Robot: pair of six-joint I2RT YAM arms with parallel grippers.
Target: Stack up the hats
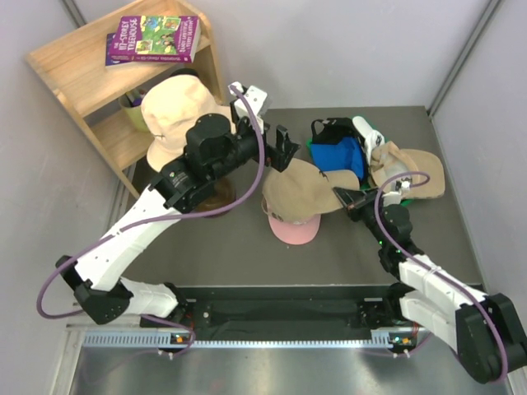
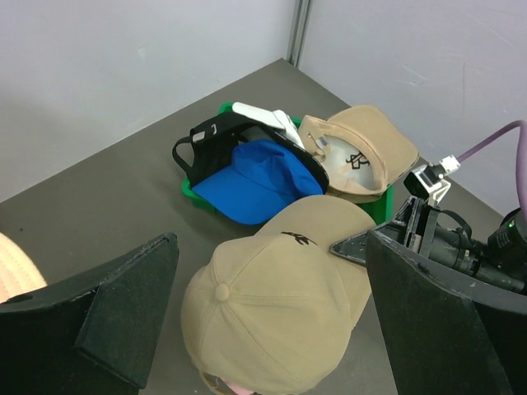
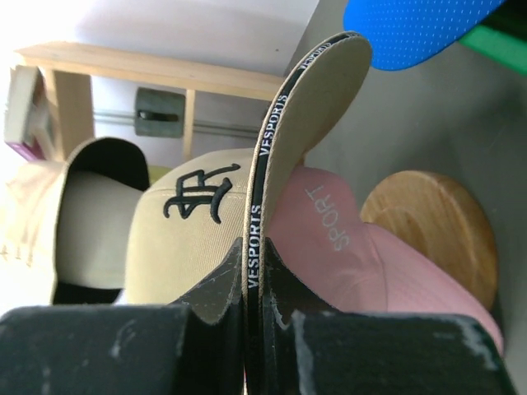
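A khaki-tan cap [image 1: 298, 191] lies over a pink cap [image 1: 294, 231] at the table's middle. My right gripper [image 1: 347, 198] is shut on the khaki cap's peak [image 3: 284, 132], whose edge runs between the fingers [image 3: 216, 284]. The pink cap [image 3: 370, 247] shows behind it, marked SPORT. My left gripper [image 2: 270, 240] hangs open above the khaki cap's crown [image 2: 272, 313], one finger on each side, not touching. A blue cap [image 2: 251, 177], a black cap [image 2: 210, 140], a white cap [image 2: 262, 113] and another tan cap [image 2: 362, 148] lie in a green bin [image 2: 191, 191].
A wooden shelf [image 1: 82, 74] with books [image 1: 155, 39] stands at the back left. Beside it a pale peach hat [image 1: 174, 107] sits on a head form. A round wooden stand [image 3: 436, 222] lies by the pink cap. Grey walls close in the table.
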